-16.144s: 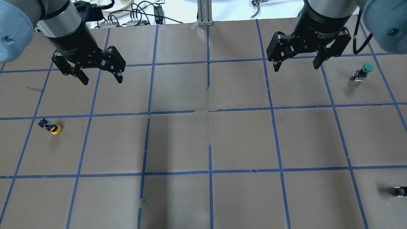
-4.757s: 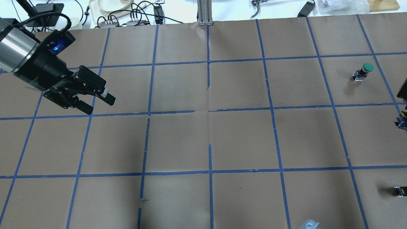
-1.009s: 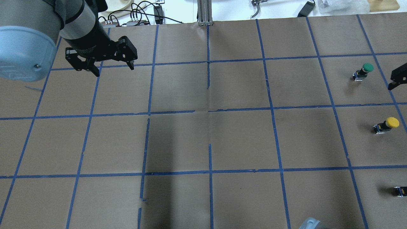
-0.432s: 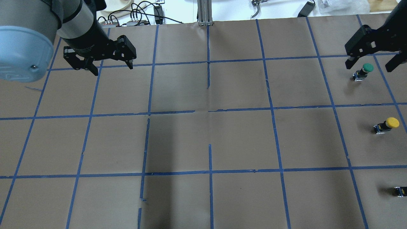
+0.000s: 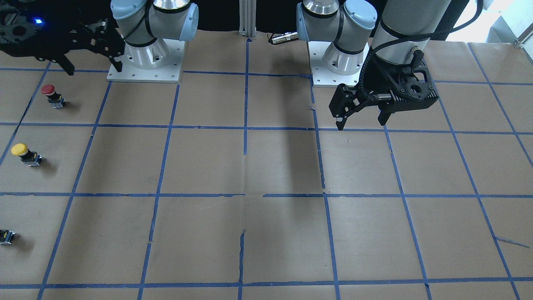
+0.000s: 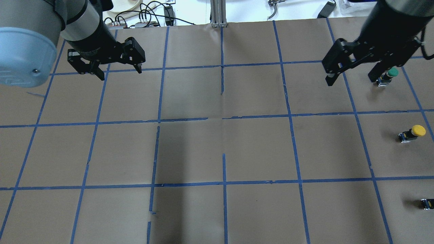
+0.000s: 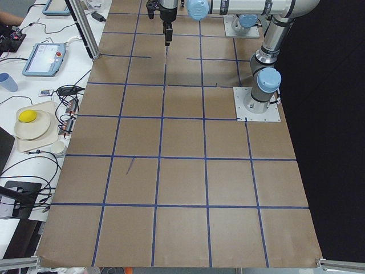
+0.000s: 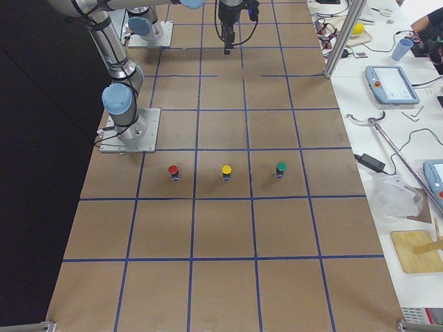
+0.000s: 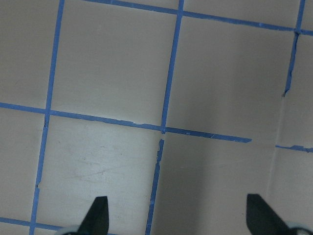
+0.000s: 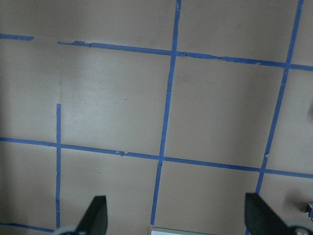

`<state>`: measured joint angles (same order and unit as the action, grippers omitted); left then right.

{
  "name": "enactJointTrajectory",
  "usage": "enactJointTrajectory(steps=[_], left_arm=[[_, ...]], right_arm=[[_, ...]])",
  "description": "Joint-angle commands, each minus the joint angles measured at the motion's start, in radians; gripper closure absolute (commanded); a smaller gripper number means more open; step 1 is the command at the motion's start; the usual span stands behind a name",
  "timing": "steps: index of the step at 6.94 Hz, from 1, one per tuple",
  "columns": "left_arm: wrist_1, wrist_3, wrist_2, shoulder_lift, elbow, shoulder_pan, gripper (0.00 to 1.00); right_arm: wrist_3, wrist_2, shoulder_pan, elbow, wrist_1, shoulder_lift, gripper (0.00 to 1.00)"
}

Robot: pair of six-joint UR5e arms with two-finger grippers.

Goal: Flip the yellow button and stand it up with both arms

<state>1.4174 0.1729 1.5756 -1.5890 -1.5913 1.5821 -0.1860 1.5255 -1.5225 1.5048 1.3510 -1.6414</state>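
Observation:
The yellow button stands upright, cap on top, near the table's right edge. It also shows in the front view and the right side view. Nothing holds it. My right gripper hangs open and empty above the table, beyond the yellow button, next to a green-capped button. In the front view it is a dark shape. My left gripper is open and empty over the far left squares, also in the front view. Both wrist views show only bare paper between open fingertips.
A red-capped button stands closer to the robot than the yellow one. In the overhead view only its dark body shows at the right edge. The brown paper table has a blue tape grid. Cables and a plate lie past the far edge.
My right gripper came in from the right edge and moved left and farther away, to beside the green button. The left gripper hardly moved. The yellow button stayed standing.

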Motion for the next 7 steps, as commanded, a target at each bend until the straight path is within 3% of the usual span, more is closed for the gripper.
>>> enactJointTrajectory(steps=[1,3,7], left_arm=[[0.000,0.000,0.000,0.001,-0.001,0.001,0.00],[0.000,0.000,0.001,0.001,-0.001,-0.001,0.00],[0.002,0.000,-0.002,0.003,-0.001,-0.001,0.00]], right_arm=[[0.058,-0.005,-0.044,0.006,0.034,0.012,0.00],[0.083,0.010,-0.085,-0.004,0.086,0.047,0.00],[0.083,0.013,-0.087,-0.054,0.083,0.080,0.00]])
